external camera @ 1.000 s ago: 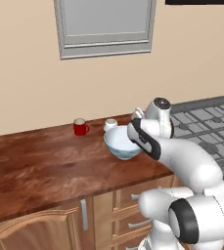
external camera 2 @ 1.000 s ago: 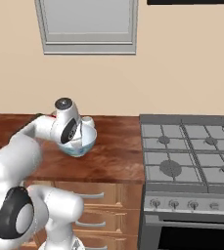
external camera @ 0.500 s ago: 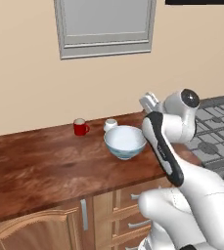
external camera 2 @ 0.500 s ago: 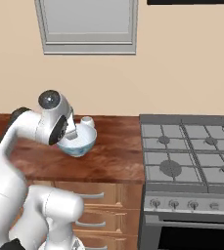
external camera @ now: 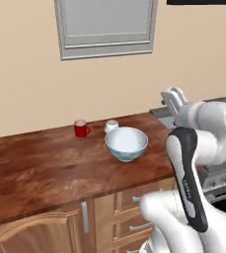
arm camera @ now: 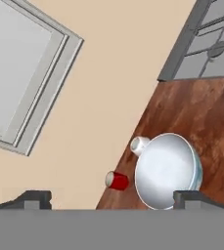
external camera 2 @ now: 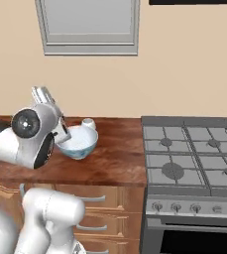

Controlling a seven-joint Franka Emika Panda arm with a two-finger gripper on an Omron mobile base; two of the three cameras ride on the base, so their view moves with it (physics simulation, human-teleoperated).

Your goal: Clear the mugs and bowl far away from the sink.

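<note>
Raised above the counter [external camera: 45,173] with jaws spread wide and empty — gripper [external camera: 172,99] on the near side of the bowl [external camera: 126,143], red mug [external camera: 81,129] and white mug [external camera: 111,126] just behind it.

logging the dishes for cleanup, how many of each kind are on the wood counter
mugs: 2, the red mug and the white mug
bowls: 1, the white bowl
total: 3, all on the counter beside the stove
</note>
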